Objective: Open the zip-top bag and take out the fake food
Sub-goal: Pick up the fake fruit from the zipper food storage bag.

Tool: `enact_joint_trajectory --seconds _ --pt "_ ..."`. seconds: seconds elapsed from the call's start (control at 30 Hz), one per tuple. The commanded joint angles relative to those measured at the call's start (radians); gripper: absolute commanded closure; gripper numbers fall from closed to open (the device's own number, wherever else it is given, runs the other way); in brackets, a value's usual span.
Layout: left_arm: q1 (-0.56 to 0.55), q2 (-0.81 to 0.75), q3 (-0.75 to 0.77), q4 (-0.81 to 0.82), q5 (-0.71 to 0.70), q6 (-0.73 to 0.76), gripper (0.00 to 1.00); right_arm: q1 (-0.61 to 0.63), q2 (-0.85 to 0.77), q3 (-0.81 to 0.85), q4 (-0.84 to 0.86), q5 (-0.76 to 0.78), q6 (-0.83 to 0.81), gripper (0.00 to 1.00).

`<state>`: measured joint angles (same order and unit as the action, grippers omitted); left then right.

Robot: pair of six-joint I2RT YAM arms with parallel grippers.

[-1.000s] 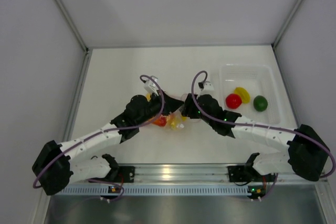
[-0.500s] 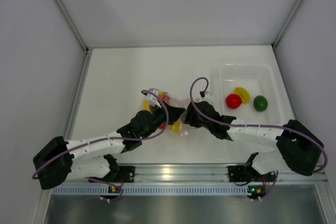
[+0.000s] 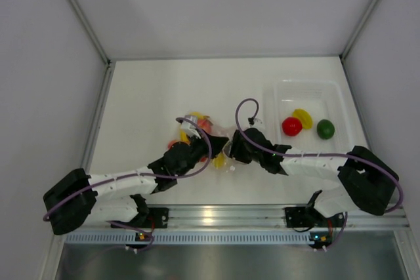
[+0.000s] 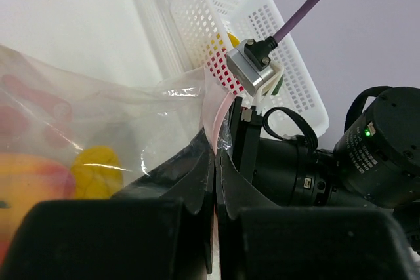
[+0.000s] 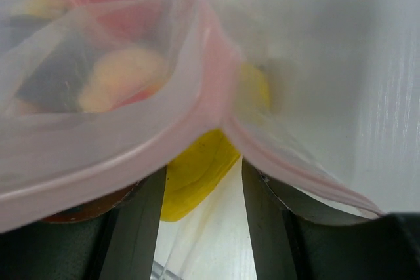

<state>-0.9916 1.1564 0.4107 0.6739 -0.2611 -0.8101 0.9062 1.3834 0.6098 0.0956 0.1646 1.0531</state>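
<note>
Two grippers meet the clear crinkly zip-top bag [image 3: 209, 126] at centre frame: left gripper [image 4: 214, 155] clenched on its pink strip [image 4: 220, 106], right gripper [image 5: 200, 188] parted around yellow plastic fake food [image 5: 197, 168], grip unclear; removal likely needs closing, then withdrawing.

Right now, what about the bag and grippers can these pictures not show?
- Right wrist view: whether the right gripper grips anything; blurred plastic of the zip-top bag covers part of the yellow fake food between its fingers.
- Left wrist view: how much fake food is inside; the left gripper and frame edge cut it off.
- Top view: the bag's mouth, hidden under both grippers.
</note>
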Motion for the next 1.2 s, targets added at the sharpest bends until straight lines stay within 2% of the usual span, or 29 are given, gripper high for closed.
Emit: enact_joint_trajectory --seconds 0.0,0.23,0.47,0.6,0.87,0.97,1.0,1.17 --pt "-0.010 -0.027 -0.010 0.079 -0.033 0.032 1.00 0.016 0.025 0.028 -0.013 -0.007 0.033 0.49" --pt "-0.028 -0.027 -0.016 0.081 -0.041 0.026 1.00 0.017 0.109 0.016 0.088 -0.039 0.103 0.31" --pt "-0.030 -0.064 -0.032 0.079 -0.027 0.019 1.00 0.020 0.157 0.057 0.095 0.046 0.113 0.35" --pt "-0.030 -0.076 -0.036 0.079 -0.015 0.019 1.00 0.025 0.204 0.106 0.063 0.068 0.087 0.41" --pt "-0.032 -0.083 -0.046 0.079 -0.010 0.022 1.00 0.025 0.264 0.134 0.042 0.076 0.061 0.34" --pt "-0.030 -0.074 -0.047 0.078 -0.015 0.022 1.00 0.030 0.240 0.127 0.053 0.090 0.053 0.50" --pt "-0.030 -0.070 -0.047 0.078 -0.021 0.023 1.00 0.033 0.224 0.128 0.049 0.089 0.033 0.59" --pt "-0.030 -0.070 -0.058 0.078 -0.050 0.023 1.00 0.042 0.168 0.153 0.001 0.111 -0.010 0.64"
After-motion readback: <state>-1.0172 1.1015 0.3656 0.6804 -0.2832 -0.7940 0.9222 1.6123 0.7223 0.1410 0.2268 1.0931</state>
